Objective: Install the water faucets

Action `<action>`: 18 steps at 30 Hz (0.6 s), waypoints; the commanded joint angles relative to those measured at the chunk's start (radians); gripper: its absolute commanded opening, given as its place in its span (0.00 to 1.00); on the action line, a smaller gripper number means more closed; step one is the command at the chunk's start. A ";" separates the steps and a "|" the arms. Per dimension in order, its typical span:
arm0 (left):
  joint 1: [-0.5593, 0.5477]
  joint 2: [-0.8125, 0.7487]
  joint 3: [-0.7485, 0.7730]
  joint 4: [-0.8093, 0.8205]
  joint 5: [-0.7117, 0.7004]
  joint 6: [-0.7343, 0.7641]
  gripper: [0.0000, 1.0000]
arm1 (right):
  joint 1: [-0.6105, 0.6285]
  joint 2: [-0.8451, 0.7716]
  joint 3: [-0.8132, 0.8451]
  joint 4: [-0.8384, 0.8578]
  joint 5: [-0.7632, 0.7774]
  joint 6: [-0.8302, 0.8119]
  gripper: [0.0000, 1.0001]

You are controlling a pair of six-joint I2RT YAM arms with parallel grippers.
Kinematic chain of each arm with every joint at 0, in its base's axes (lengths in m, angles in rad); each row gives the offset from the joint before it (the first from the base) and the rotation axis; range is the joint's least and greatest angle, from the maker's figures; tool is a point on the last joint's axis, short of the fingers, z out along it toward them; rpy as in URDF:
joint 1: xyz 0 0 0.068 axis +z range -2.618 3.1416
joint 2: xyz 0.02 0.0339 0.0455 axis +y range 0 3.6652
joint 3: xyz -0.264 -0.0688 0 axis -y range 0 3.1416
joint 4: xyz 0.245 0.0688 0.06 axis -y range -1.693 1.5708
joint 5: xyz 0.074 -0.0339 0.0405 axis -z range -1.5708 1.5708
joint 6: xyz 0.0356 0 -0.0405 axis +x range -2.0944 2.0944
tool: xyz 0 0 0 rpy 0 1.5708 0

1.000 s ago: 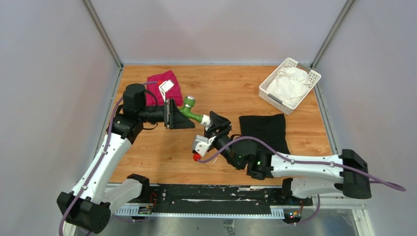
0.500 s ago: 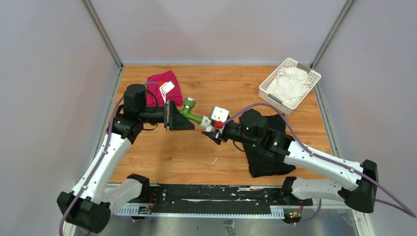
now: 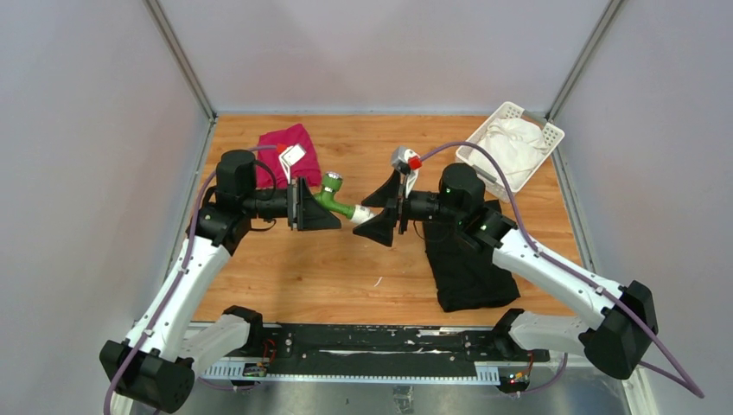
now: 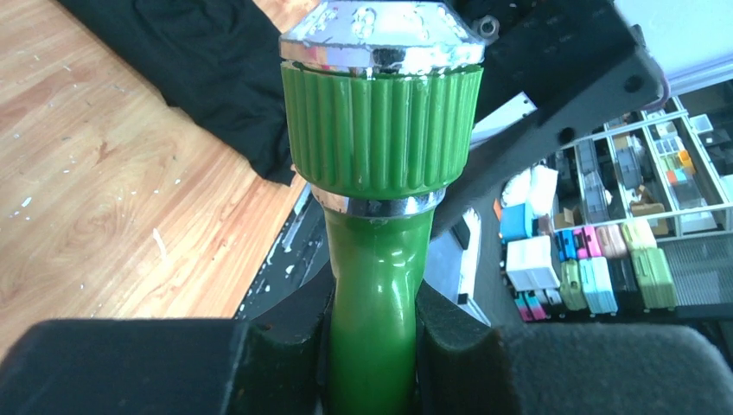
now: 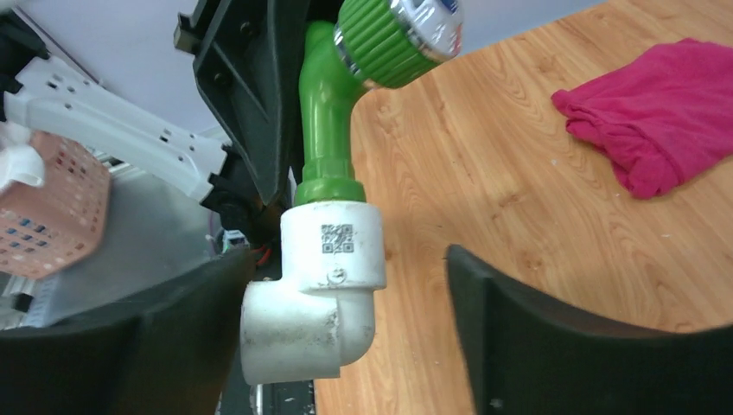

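Looks nearly done to me. Over the middle of the worktop (image 3: 285, 277) the two arms meet in mid-air. The left gripper (image 3: 321, 206) is clamped tight on the neck of the green tap (image 5: 327, 130), just below its ribbed knob. The white elbow fitting (image 5: 324, 285) sits on the tap's other end, snug up to the green collar with no thread showing. The right gripper (image 3: 380, 210) is wide open with a jaw on each side of the fitting and holds nothing. In the wrist view one jaw looks right up against the elbow and the other is clear of it.

What's left, I'd guess: maybe a final tightening twist, though I can't tell how tight the joint is, then setting the assembly down.

Count:
- two arms
- one black cloth (image 3: 471, 251), flat under the right arm
- one white basket (image 3: 469, 161) with one white cloth (image 3: 510, 143) in it
- one red cloth (image 3: 281, 143) at the back left
- one tap
- one fitting
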 commanded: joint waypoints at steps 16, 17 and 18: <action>0.003 0.012 0.012 0.055 0.004 -0.030 0.00 | -0.035 -0.243 -0.004 -0.387 0.282 -0.329 0.99; 0.003 0.016 0.015 0.055 0.006 -0.030 0.00 | -0.033 -0.273 -0.017 -0.378 0.261 -0.377 0.99; 0.002 0.021 0.019 0.052 0.006 -0.029 0.00 | -0.030 -0.302 -0.049 -0.352 0.225 -0.422 0.99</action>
